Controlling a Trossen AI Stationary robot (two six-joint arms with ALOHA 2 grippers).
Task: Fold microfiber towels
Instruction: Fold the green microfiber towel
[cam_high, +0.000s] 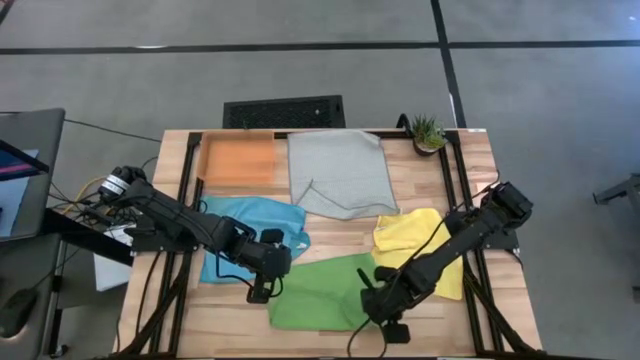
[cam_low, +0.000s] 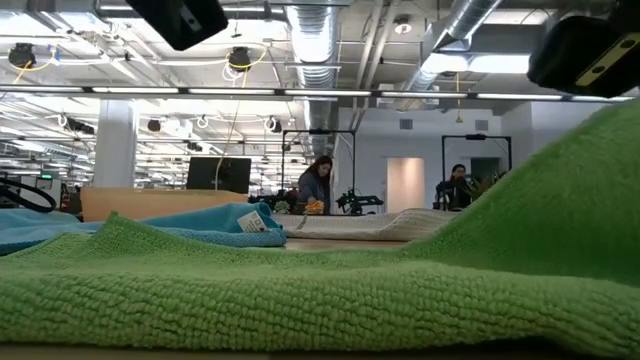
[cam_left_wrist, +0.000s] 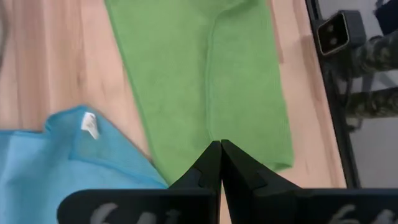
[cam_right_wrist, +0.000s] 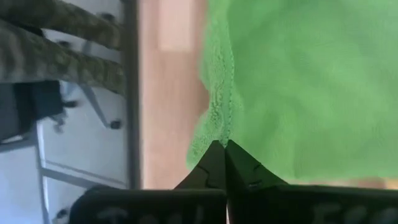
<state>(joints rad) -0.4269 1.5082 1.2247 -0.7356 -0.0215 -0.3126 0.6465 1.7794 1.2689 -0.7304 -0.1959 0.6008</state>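
Wooden table (cam_high: 330, 235) bears towels (cam_high: 320, 292), tray (cam_high: 238, 160) (orange), plant (cam_high: 428, 133).

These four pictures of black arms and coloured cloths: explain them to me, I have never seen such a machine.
Two dark robot arms work at a wooden table. One picture looks straight down, one looks level across the tabletop, and two come from cameras on the arms' wrists. On the table lie four soft microfiber towels: lime green towel, sky blue towel, pale grey towel and yellow towel, plus a shallow orange tray and a small potted plant. The left gripper is shut at the green towel's left edge; the right gripper is shut on its right edge, which is lifted in the level view.
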